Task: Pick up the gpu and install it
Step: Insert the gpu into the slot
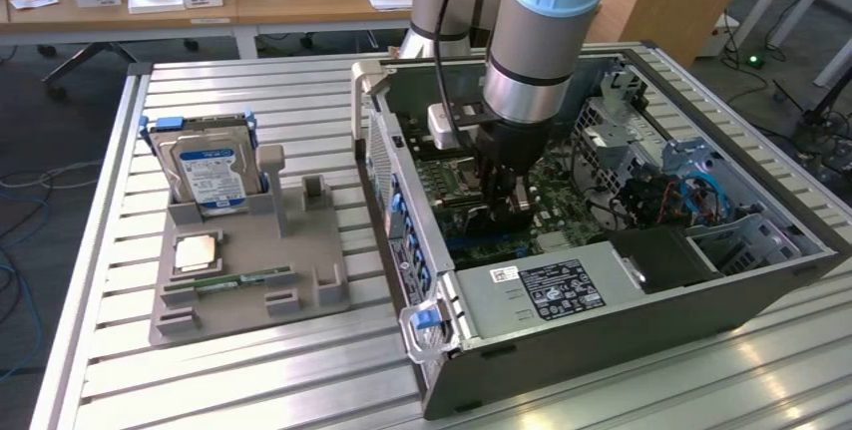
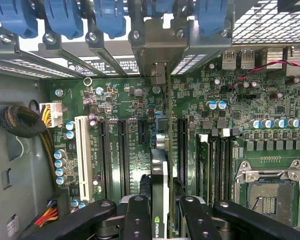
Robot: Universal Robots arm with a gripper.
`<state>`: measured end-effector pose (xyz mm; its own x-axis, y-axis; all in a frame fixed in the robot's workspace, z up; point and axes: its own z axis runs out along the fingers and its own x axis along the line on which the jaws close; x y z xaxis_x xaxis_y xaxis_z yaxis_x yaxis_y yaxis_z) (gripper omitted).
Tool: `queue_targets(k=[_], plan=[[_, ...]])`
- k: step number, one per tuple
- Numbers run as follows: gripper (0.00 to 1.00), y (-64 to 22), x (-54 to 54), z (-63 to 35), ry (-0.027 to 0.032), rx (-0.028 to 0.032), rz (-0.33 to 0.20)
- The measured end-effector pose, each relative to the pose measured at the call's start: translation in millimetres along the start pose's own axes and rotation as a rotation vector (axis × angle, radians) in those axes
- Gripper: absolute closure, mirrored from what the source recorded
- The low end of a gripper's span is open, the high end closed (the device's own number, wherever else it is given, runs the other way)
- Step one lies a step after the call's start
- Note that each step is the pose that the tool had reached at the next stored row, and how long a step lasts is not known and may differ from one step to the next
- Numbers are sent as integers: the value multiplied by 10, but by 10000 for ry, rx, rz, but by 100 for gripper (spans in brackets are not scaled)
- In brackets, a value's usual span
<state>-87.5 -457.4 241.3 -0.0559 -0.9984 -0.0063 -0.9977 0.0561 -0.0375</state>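
Currently, my end effector (image 2: 162,207) is lowered inside the open computer case (image 1: 600,340), fingers (image 2: 137,217) pinching the gpu (image 2: 160,172) between them. The card is held on edge, upright over the motherboard (image 2: 135,107), running parallel to the black expansion slots (image 2: 122,150), with one slot close on either side. I cannot tell whether it is seated. The CPU socket (image 2: 270,195) lies apart from it. On the surface (image 1: 266,101), at the exterior view's left of the case, a grey holder (image 1: 313,280) carries an upright hard drive (image 1: 213,171) and a flat memory stick (image 1: 246,278).
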Motion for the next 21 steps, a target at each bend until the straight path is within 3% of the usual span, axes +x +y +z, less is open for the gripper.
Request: queue_targets(k=[21], plan=[[73, 8, 3, 6, 1, 2, -1]])
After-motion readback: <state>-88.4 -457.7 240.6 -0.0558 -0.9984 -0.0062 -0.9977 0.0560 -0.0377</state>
